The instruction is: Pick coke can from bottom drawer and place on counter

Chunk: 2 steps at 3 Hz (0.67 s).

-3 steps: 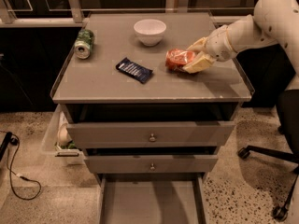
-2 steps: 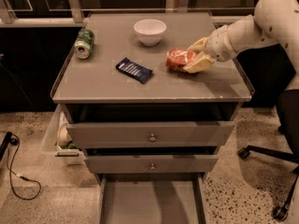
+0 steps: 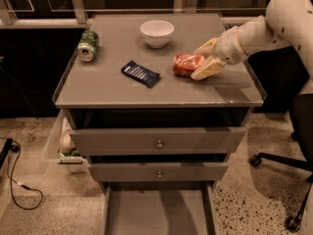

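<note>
The coke can (image 3: 184,64) lies on its side on the right part of the counter (image 3: 107,84), red-orange and dented. My gripper (image 3: 196,62) reaches in from the right and its two pale fingers (image 3: 206,69) open around the can's right end, one on the far side and one on the near side. The bottom drawer (image 3: 157,212) is pulled out at the foot of the cabinet and shows only its bare grey floor.
A green soda can (image 3: 88,45) lies at the counter's back left. A white bowl (image 3: 157,33) stands at the back middle and a dark blue snack packet (image 3: 140,73) lies in the centre. Two knobbed drawers (image 3: 159,142) are slightly open. An office chair base (image 3: 281,163) stands on the right.
</note>
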{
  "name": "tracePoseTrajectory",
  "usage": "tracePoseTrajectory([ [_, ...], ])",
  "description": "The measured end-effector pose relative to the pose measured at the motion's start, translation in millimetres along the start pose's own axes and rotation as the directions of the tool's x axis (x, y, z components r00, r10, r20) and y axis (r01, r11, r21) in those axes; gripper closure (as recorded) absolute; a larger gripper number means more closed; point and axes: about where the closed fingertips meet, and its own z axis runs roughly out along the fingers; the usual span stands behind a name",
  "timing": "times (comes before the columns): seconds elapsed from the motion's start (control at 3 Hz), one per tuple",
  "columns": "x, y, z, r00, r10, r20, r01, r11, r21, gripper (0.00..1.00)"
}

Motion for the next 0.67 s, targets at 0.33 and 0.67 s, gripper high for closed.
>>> tracePoseTrajectory([
  [0.33,0.0,0.0,0.0,1.0,0.0,0.0,0.0,1.0,0.0,0.0],
  [0.67,0.0,0.0,0.0,1.0,0.0,0.0,0.0,1.0,0.0,0.0],
])
